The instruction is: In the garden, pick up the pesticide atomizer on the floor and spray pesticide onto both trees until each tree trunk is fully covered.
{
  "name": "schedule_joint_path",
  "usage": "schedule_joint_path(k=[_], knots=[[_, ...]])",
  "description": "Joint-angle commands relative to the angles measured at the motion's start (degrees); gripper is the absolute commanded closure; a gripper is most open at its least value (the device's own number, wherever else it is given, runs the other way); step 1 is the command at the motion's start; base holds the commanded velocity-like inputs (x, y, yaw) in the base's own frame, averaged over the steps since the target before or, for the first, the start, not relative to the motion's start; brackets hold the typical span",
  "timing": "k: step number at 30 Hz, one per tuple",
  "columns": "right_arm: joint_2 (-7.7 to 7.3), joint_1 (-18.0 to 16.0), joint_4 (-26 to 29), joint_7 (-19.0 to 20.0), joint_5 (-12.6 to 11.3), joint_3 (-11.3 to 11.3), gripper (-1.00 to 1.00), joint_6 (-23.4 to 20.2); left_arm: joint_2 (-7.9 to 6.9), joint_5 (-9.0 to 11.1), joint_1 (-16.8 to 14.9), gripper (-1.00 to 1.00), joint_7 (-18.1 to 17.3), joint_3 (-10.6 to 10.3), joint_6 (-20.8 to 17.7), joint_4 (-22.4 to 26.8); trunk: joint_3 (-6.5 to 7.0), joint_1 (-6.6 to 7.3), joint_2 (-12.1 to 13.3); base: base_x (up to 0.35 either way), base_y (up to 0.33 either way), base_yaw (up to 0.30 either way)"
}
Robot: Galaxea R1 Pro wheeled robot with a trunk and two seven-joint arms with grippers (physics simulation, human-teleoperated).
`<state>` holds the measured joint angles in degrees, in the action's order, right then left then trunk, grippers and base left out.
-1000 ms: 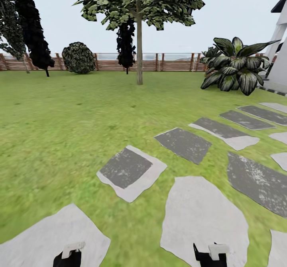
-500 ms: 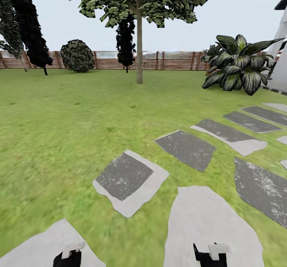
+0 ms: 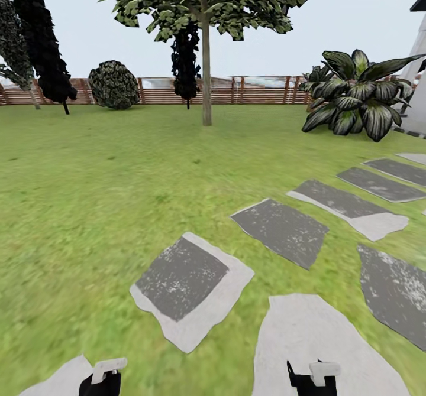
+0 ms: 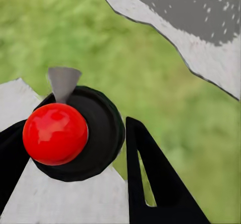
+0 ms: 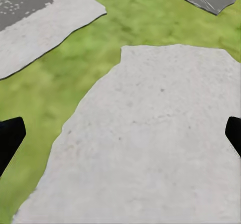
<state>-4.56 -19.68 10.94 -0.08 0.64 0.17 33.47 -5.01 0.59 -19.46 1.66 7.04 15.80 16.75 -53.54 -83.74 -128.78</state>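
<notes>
Ahead across open lawn, tree trunk before fence.

Green grass lawn; pale grey paving stones with dark speckled centres; brown slatted fence; mottled grey-beige tree trunk (green crown); glossy red ball against a black disc

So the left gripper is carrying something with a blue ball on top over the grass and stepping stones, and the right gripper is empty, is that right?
Not quite: the ball is red, not blue, as the left wrist view shows. It sits on a black round body between the left gripper's fingers, above grass and pale stepping stones. The right gripper is open with nothing between its fingers.
</notes>
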Motion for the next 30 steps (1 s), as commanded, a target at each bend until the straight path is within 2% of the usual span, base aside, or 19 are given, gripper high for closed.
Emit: schedule_joint_path(k=[1, 30], knots=[[-0.01, 0.0, 0.0, 0.0, 0.1, 0.0, -1.0, 0.2, 0.0, 0.0, 0.0, 1.0, 0.1, 0.0, 0.2, 0.0, -0.05, -0.02, 0.0, 0.34, 0.0, 0.0], [-0.01, -0.1, 0.0, 0.0, 0.1, 0.0, -1.0, 0.2, 0.0, 0.0, -0.1, 1.0, 0.1, 0.0, 0.2, 0.0, -0.05, -0.02, 0.0, 0.34, 0.0, 0.0]])
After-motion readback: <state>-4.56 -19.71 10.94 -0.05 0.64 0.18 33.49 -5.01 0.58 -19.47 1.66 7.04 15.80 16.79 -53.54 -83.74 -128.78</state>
